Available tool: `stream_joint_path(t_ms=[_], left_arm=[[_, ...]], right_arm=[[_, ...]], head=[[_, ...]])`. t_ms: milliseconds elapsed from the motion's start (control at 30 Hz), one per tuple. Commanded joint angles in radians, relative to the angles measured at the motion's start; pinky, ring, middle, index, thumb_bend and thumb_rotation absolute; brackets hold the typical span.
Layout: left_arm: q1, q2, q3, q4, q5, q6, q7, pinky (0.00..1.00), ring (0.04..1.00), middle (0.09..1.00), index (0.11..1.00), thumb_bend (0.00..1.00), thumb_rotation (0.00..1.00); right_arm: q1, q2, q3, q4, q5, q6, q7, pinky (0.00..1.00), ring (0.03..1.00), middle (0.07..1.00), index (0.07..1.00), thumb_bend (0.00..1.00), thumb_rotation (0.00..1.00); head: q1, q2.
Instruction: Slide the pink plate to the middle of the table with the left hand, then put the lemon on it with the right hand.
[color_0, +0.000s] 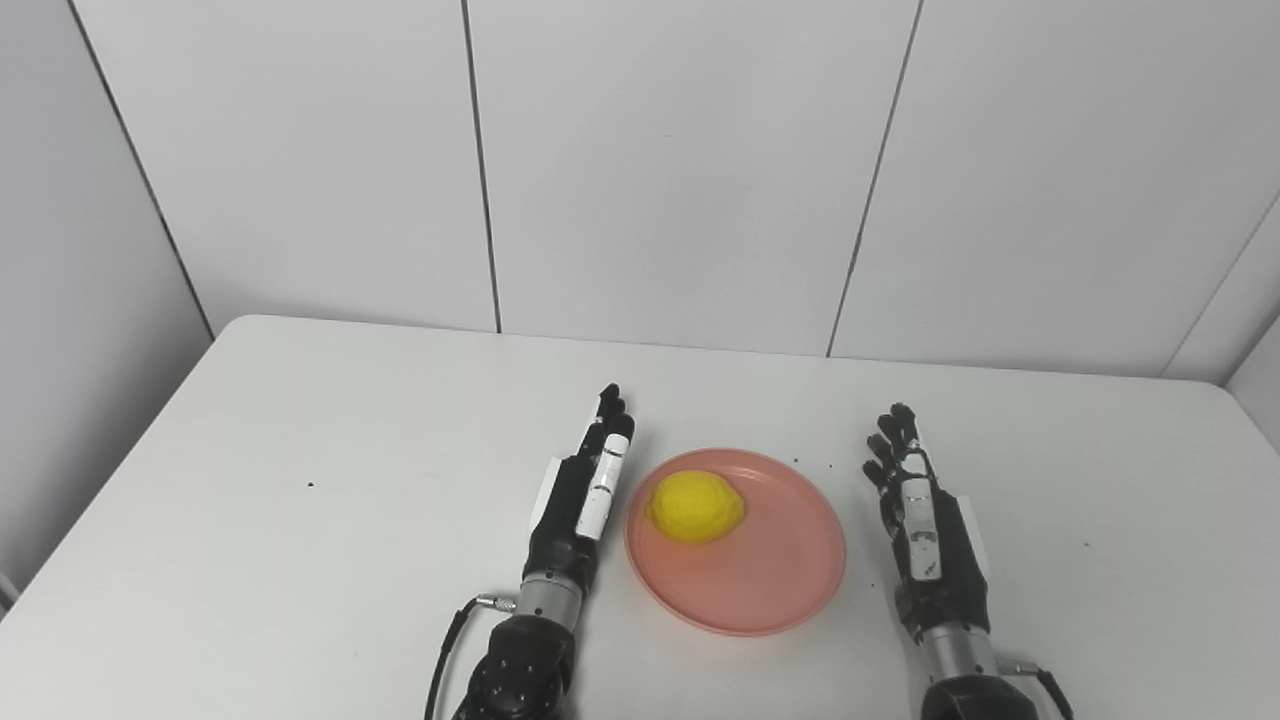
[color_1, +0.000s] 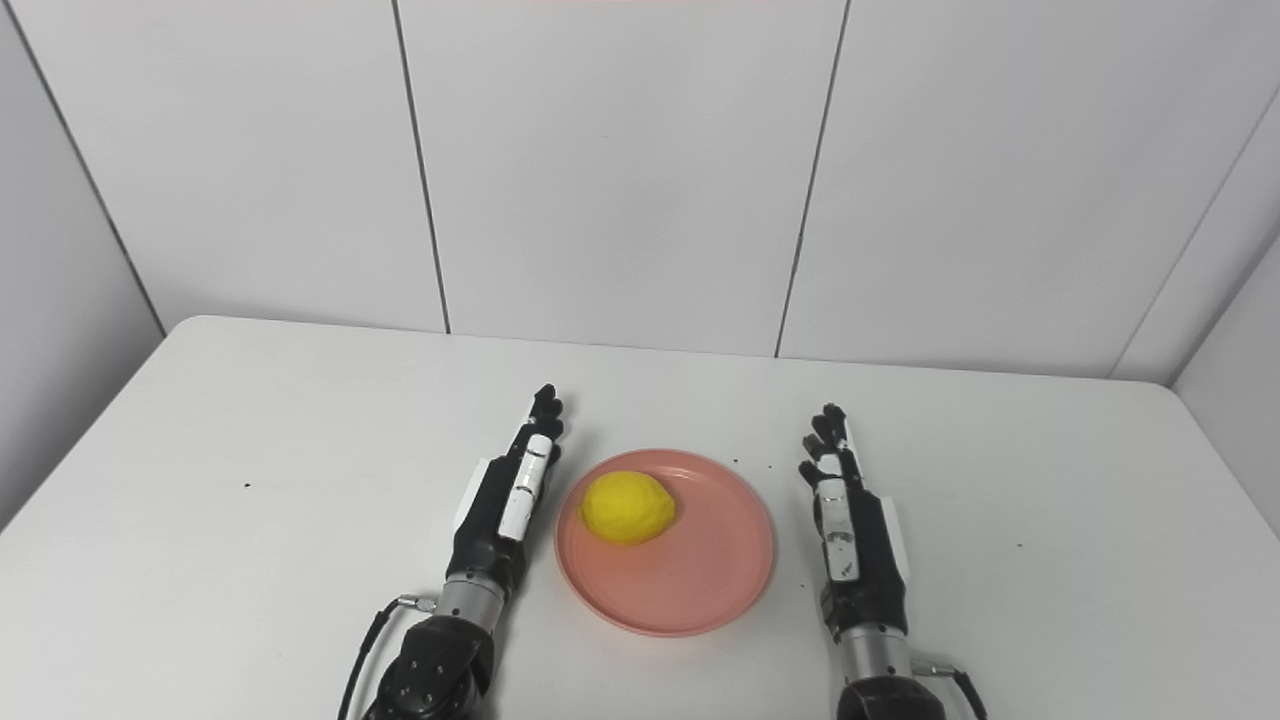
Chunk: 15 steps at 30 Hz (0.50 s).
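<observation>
Left eye view gives you the pink plate (color_0: 745, 575) lying flat on the white table (color_0: 300, 520), near its middle and about midway between the two hands. You can see the lemon (color_0: 697, 507) resting on the plate, in its rear left part, close to the rim on the side nearest the left hand. The lemon touches nothing but the plate.

Your left hand (color_0: 582, 495) lies just beside the plate's left rim, its fingers (color_0: 608, 420) stretched out straight and held together, pointing away from you toward the wall. It holds nothing. You cannot tell for sure whether its edge touches the rim; the right eye view shows a thin strip of table between them.

Your right hand (color_0: 925, 525) sits on the other side of the plate, a little farther from the rim than the left one, with clear table between it and the plate. Its fingers (color_0: 893, 440) are spread apart and extended, and it too is empty.

Both forearms come up from the bottom edge, roughly parallel, with a cable (color_0: 445, 650) looping off the left wrist. You can make out a few small dark specks (color_0: 312, 486) on the table, one well to the left and several just behind the plate's right side. Behind the table stands a pale panelled wall (color_0: 680, 170) with dark seams.
</observation>
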Motion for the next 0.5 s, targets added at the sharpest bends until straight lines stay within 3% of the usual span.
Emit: stream_joint_path(t_ms=[0,467], left_arm=[[0.0,-0.011,0.0,0.011,0.007,-0.037,0.011,1.0,1.0,1.0,1.0,0.49,1.0],[0.012,0.002,0.0,-0.006,-0.005,-0.019,0.002,1.0,1.0,1.0,1.0,0.51,1.0]], right_arm=[[-0.001,-0.005,-0.004,-0.021,0.001,0.004,0.017,0.97,0.968,0.972,0.978,0.73,1.0],[-0.008,0.015,-0.008,0.011,-0.02,-0.036,-0.005,0.94,0.955,0.965,0.967,0.7,1.0]], head=[[0.0,-0.003],[-0.053,-0.02]])
